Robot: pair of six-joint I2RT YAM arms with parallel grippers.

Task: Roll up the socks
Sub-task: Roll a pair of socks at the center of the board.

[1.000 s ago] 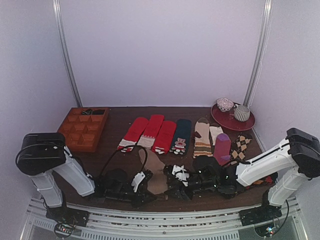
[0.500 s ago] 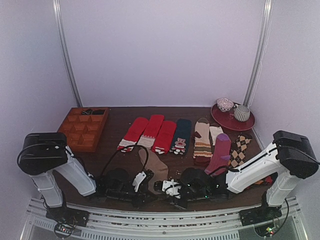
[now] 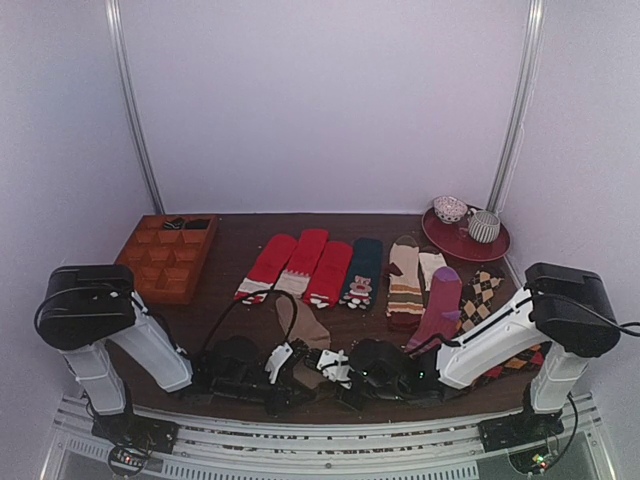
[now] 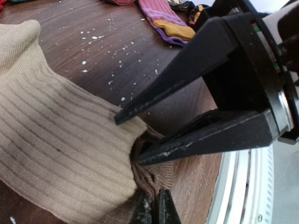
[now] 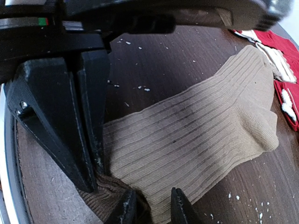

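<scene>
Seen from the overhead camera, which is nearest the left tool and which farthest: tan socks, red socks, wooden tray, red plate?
1. tan socks, touching the left tool
2. red socks, behind it
3. wooden tray, back left
4. red plate, back right

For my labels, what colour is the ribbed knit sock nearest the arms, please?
The ribbed knit sock is plain tan; clearest in right wrist view.

No text, label, brand, number or sign can be read in any view; the tan socks (image 5: 196, 126) show plain ribbed knit only
</scene>
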